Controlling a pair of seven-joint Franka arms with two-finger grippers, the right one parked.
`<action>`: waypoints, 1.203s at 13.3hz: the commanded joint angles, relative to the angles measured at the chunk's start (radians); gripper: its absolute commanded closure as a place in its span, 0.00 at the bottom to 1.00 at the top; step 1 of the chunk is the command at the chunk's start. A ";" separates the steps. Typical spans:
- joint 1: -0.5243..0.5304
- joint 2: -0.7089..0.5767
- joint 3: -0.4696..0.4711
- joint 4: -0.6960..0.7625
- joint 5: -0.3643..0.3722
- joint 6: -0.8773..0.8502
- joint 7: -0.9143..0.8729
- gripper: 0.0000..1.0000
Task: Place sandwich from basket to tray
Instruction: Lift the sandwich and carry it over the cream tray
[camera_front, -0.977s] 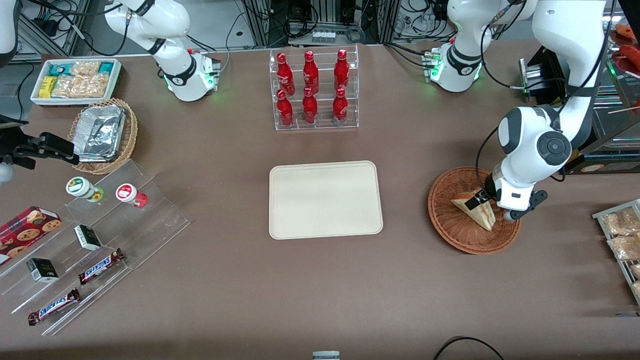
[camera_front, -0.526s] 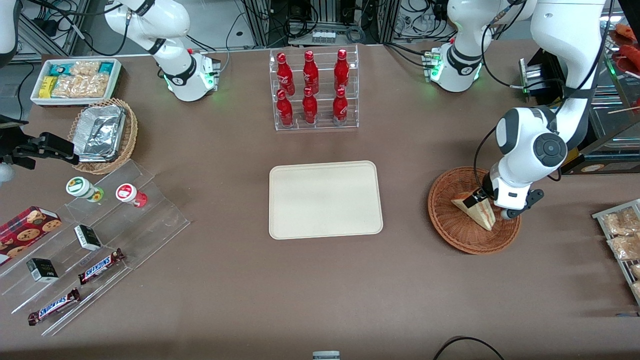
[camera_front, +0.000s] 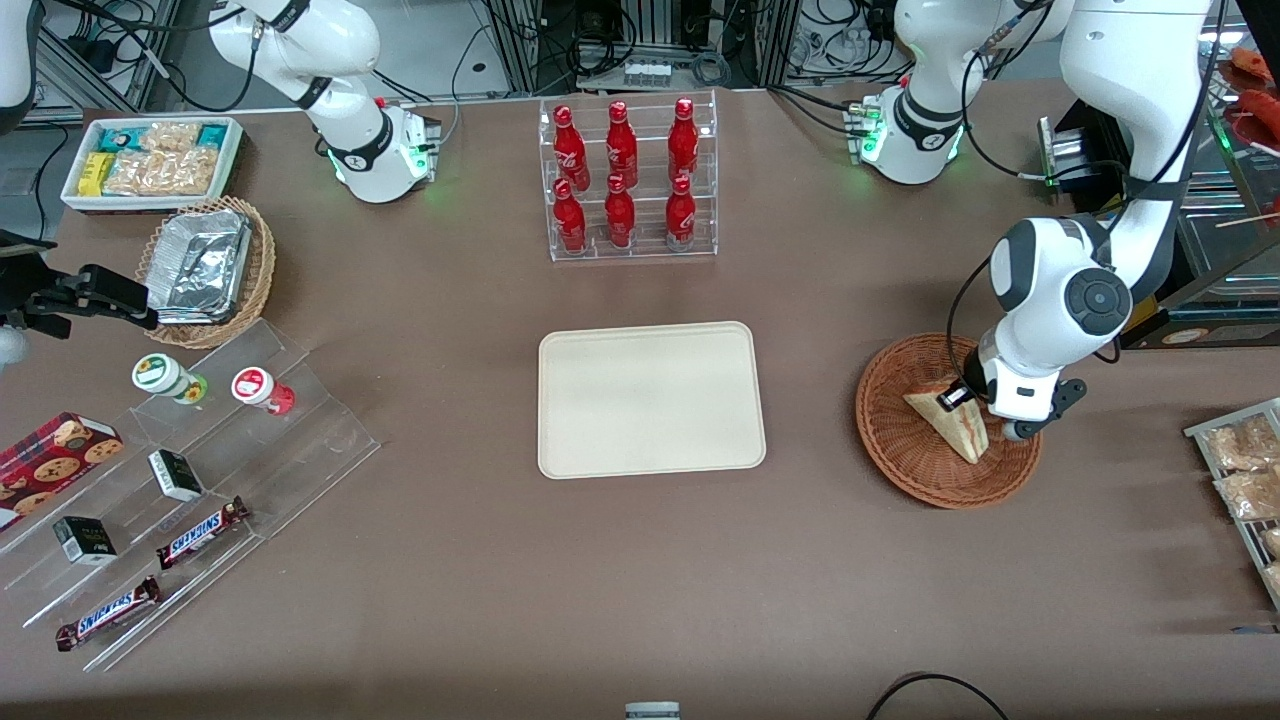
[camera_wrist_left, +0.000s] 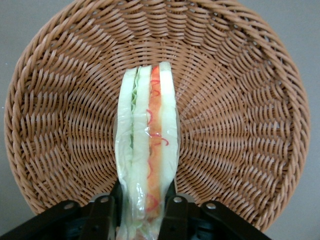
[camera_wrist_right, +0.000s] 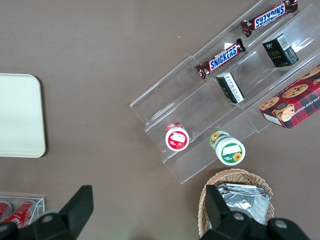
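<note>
A: Where's the sandwich?

B: In the basket, standing on edge. Gripper fingers clamped on its wide end, one per bread face.

A: Handling?

B: Looks light, soft, film-wrapped, so prob slippery & squashy. Grip across the bread faces, gentle squeeze, or filling gets crushed.

A: Tray?

B: Bare, mid-table, well apart, toward parked arm. Bottle rack farther back.

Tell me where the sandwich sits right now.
The sandwich stands on edge in the basket, toward the working arm's end of the table, with the claw shut on it.
</note>
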 joint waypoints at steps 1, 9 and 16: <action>-0.007 -0.032 -0.002 0.038 -0.009 -0.073 -0.005 1.00; -0.125 -0.034 -0.002 0.429 0.002 -0.490 -0.002 1.00; -0.379 0.055 -0.002 0.588 0.004 -0.534 -0.005 1.00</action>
